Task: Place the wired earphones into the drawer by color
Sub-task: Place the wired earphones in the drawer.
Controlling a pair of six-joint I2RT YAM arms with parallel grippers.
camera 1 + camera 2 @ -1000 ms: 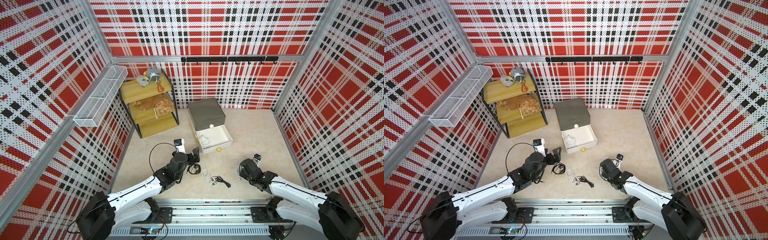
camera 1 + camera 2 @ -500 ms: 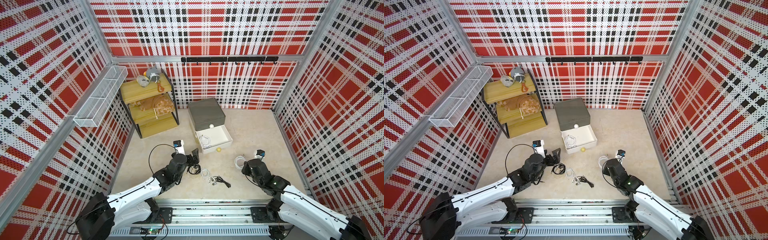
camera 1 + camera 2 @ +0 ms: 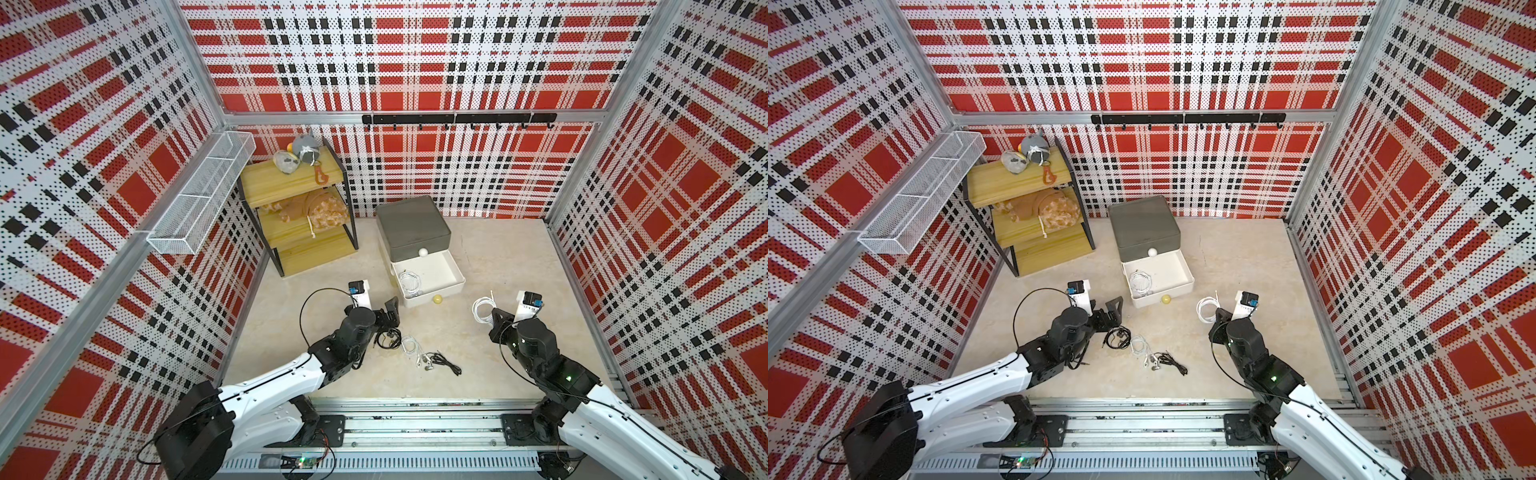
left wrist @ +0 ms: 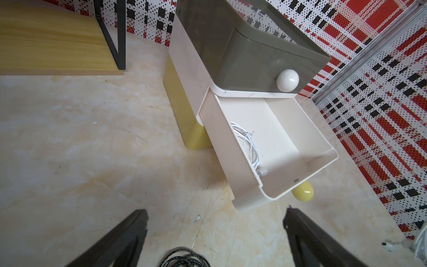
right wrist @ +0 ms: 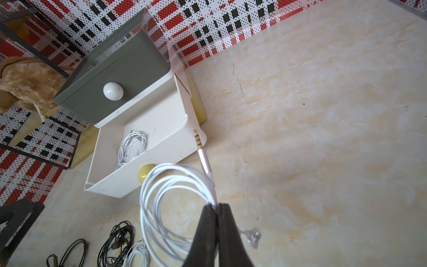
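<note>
Now the right hand (image 5: 216,208) pinches a white earphone coil (image 5: 172,172); the open drawer (image 5: 111,182) lies near, ahead and leftward. The left hand (image 4: 215,211) hangs open, empty.

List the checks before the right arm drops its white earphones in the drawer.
1. Grip: right gripper shut on white coil: ok.
2. Target: drawer open: ok.
3. Colour match: white earphones already inside: ok.
4. Position: coil above drawer: not ok, it hangs beside the drawer front.
5. Other arm: left gripper open, apart from drawer: ok.
6. Snag: plug will clear the rim: cannot tell.
</note>
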